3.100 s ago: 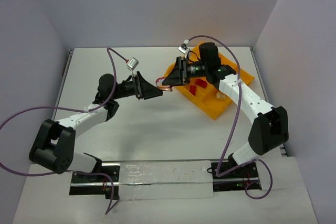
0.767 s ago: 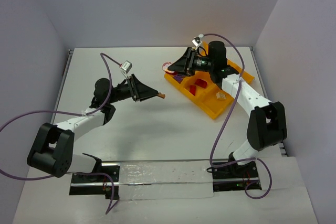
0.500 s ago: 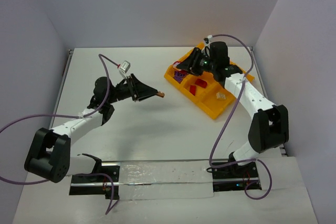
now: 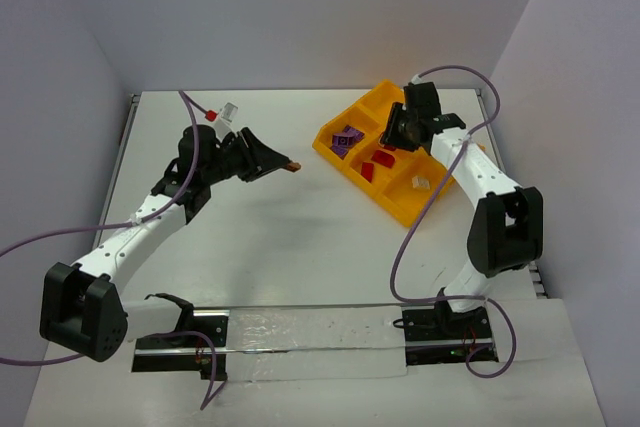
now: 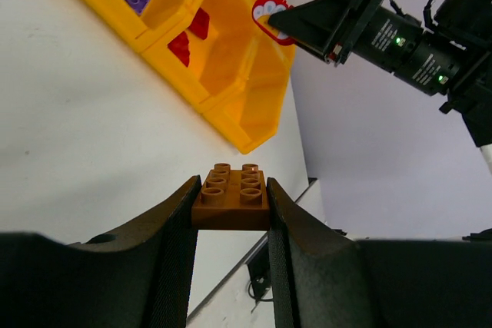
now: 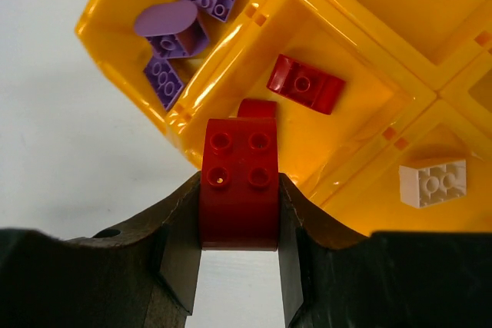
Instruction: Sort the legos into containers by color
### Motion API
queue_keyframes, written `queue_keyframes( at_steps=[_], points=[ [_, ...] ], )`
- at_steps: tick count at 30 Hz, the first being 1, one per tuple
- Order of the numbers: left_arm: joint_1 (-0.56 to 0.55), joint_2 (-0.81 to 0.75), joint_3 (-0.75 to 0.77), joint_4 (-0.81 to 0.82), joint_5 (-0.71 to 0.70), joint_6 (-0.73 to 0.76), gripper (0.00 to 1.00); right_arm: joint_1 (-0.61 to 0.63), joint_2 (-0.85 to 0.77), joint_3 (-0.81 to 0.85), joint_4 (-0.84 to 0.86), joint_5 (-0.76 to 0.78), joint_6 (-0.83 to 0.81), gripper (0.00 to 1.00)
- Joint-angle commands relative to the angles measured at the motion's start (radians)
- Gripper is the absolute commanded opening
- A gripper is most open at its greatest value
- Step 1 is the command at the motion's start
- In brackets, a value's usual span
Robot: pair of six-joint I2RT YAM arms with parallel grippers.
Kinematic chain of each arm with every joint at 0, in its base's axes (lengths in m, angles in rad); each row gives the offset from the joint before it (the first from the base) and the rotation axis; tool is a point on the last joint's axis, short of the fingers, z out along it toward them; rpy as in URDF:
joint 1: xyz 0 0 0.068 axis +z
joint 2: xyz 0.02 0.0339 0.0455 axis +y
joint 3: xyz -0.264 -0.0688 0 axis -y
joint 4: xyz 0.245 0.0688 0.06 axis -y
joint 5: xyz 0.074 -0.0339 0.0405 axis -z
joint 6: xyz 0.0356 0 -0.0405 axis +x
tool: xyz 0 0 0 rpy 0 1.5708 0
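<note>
Left: My left gripper (image 5: 232, 186) pinches the brown brick (image 5: 231, 205) by its smooth sides, above the table (image 4: 300, 237), apart from the tray (image 4: 385, 202). It feels light, stiff and slick.

Right: My right gripper (image 6: 240, 182) clamps the red brick (image 6: 238, 197) on its flat sides, over the tray's wall by the red compartment (image 6: 350, 124).

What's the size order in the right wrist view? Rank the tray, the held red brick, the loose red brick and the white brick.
1. tray
2. held red brick, though it is nearest the camera, so unsure
3. loose red brick and white brick: they look alike, unranked
</note>
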Motion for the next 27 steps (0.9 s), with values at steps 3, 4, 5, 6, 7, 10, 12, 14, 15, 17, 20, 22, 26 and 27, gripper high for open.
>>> queue_keyframes(
  at_steps=[3, 4, 5, 6, 7, 10, 12, 14, 15, 17, 20, 22, 26, 27],
  points=[
    [-0.003, -0.027, 0.014, -0.074, -0.048, 0.042, 0.0, 0.001, 0.065, 0.077, -0.03, 0.044, -0.037, 0.23],
    [-0.003, -0.03, 0.014, -0.084, -0.052, 0.046, 0.0, 0.001, 0.072, 0.079, -0.03, 0.045, -0.037, 0.29],
    [-0.003, -0.033, 0.014, -0.09, -0.055, 0.048, 0.0, 0.0, 0.078, 0.081, -0.029, 0.047, -0.036, 0.35],
    [-0.003, -0.038, 0.014, -0.091, -0.055, 0.05, 0.0, -0.001, 0.082, 0.084, -0.03, 0.052, -0.035, 0.42],
    [-0.003, -0.042, 0.014, -0.092, -0.054, 0.053, 0.0, -0.001, 0.087, 0.087, -0.031, 0.056, -0.034, 0.51],
    [-0.003, -0.047, 0.019, -0.098, -0.047, 0.06, 0.0, 0.001, 0.088, 0.101, -0.035, 0.053, -0.031, 0.61],
    [-0.003, -0.047, 0.019, -0.099, -0.042, 0.063, 0.0, 0.001, 0.074, 0.098, -0.026, 0.035, -0.031, 0.62],
    [-0.003, -0.04, 0.025, -0.098, -0.03, 0.073, 0.0, 0.007, 0.034, 0.094, -0.017, 0.018, -0.041, 0.62],
    [-0.003, -0.035, 0.032, -0.105, -0.029, 0.081, 0.0, 0.009, 0.017, 0.093, -0.016, 0.013, -0.048, 0.62],
    [-0.003, -0.021, 0.067, -0.143, -0.032, 0.099, 0.0, 0.011, -0.023, 0.078, -0.001, -0.024, -0.063, 0.62],
    [-0.003, -0.004, 0.088, -0.154, -0.029, 0.11, 0.0, 0.016, -0.088, 0.058, 0.024, -0.087, -0.114, 0.61],
    [-0.003, 0.013, 0.104, -0.165, -0.023, 0.11, 0.0, 0.047, -0.12, 0.047, 0.039, -0.168, -0.166, 0.59],
    [-0.003, 0.031, 0.114, -0.178, -0.01, 0.107, 0.0, 0.183, -0.185, 0.021, 0.07, -0.241, -0.35, 0.6],
    [-0.003, 0.034, 0.114, -0.178, -0.007, 0.104, 0.0, 0.251, -0.185, 0.018, 0.079, -0.244, -0.405, 0.62]
  ],
)
